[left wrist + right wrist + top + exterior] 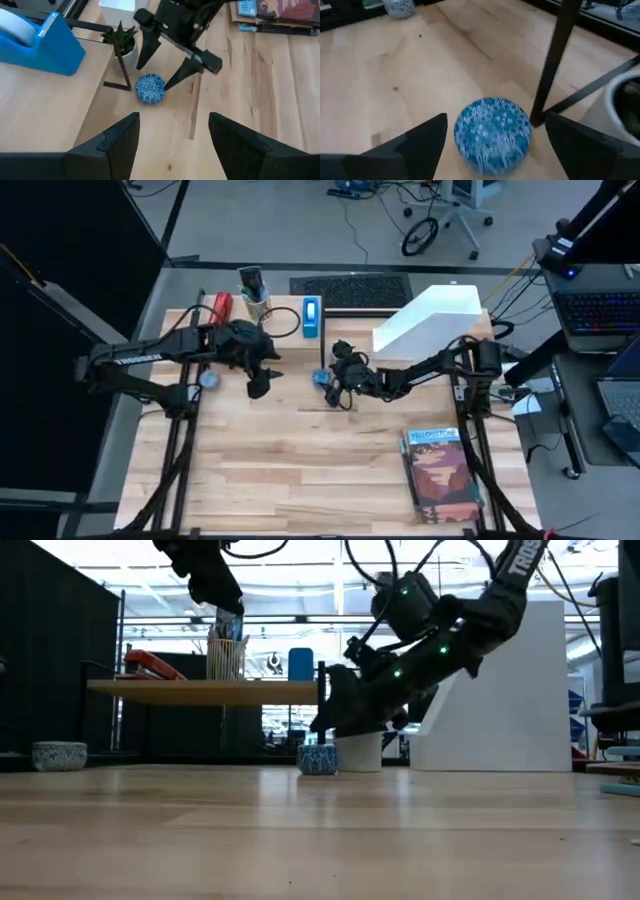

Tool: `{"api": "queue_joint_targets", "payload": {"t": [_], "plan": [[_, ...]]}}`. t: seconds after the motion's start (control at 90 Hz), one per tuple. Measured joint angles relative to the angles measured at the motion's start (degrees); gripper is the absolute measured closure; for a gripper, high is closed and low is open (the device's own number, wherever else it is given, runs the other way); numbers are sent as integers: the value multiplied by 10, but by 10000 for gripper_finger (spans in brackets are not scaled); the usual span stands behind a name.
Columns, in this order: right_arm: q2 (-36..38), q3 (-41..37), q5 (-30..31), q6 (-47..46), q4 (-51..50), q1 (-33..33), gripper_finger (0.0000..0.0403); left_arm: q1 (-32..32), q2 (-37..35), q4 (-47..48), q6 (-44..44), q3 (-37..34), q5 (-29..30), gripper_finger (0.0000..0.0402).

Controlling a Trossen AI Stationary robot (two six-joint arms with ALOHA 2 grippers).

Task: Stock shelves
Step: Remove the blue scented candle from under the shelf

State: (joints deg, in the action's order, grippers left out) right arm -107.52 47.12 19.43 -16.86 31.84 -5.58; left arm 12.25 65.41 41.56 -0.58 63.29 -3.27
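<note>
A small blue patterned bowl (492, 131) sits on the tabletop beside a black leg (555, 60) of the low wood shelf (210, 691). My right gripper (495, 118) is open and low over the bowl (150, 89), slanting down, one finger on each side of it. My left gripper (172, 135) hangs open above the table, left of the bowl (320, 377), holding nothing. The white file holder (430, 320) stands at the far right. The shelf carries a red stapler (220, 305), a pencil cup (254, 295) and a blue tape dispenser (313, 317).
A small plant in a white pot (122, 42) stands just behind the bowl, by the shelf leg. A second patterned bowl (208, 380) sits near the left arm. A Yellowstone book (440, 472) lies near the front right. Bare wood lies in the front middle.
</note>
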Motion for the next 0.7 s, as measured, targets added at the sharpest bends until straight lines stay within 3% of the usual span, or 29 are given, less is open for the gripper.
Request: {"api": "queue_joint_targets", "payload": {"t": [0.3, 0.7], "plan": [[-57, 47, -3, 10, -20, -11, 83, 0, 0, 1, -1, 0, 0, 178], [-58, 48, -32, -4, -47, -9, 89, 0, 0, -1, -4, 0, 0, 178]]}}
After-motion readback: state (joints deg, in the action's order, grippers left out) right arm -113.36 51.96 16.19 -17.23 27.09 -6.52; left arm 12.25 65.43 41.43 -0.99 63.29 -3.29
